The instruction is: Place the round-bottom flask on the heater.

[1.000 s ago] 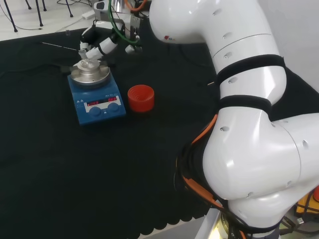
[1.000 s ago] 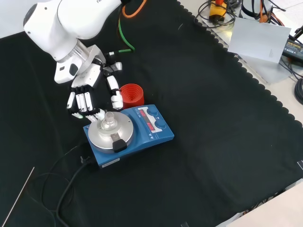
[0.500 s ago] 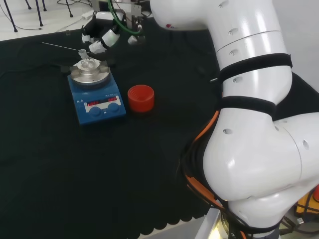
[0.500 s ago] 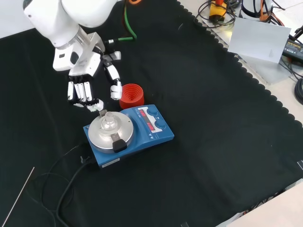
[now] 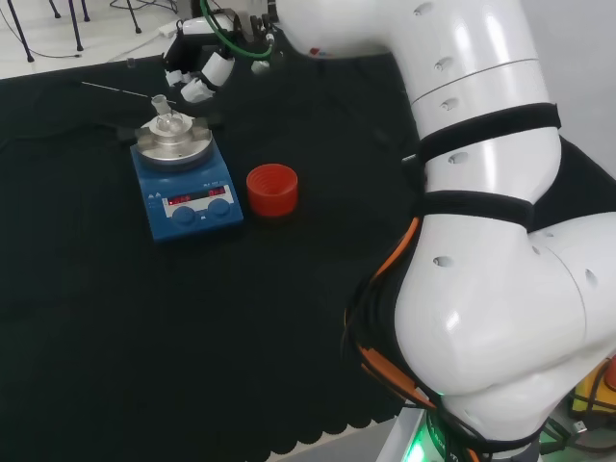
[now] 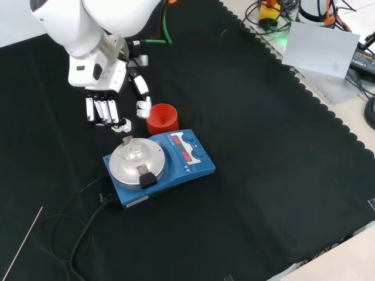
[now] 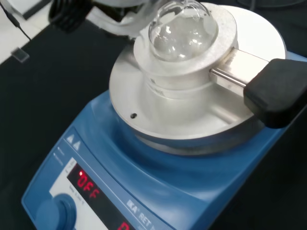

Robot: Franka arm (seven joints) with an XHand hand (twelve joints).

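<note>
One round-bottom flask (image 7: 181, 29) of clear glass sat in the metal block on top of the heater (image 6: 158, 164), its bulb seated in the recess and its neck rising from the middle of the plate. The heater, a blue unit with a round silver top, stood on the black worktop (image 6: 263, 175). A black-handled rod lay across the plate in the front view, towards 5 o'clock from the flask. A red ribbed ring (image 6: 162, 117) stood just beside the heater, at about 1 o'clock from the flask in the front view, and bore nothing.

The hand (image 6: 106, 108) hung above the worktop at about 11 o'clock from the flask in the front view, clear of the glass, its fingers (image 6: 99, 111) partly curled and pointing down, holding nothing. In the head view it showed at about 1 o'clock from the flask.

Assessment: the placement appeared complete, the flask resting on the heater and released. What remained, on this evidence, was only for the arm to clear the area.
</note>
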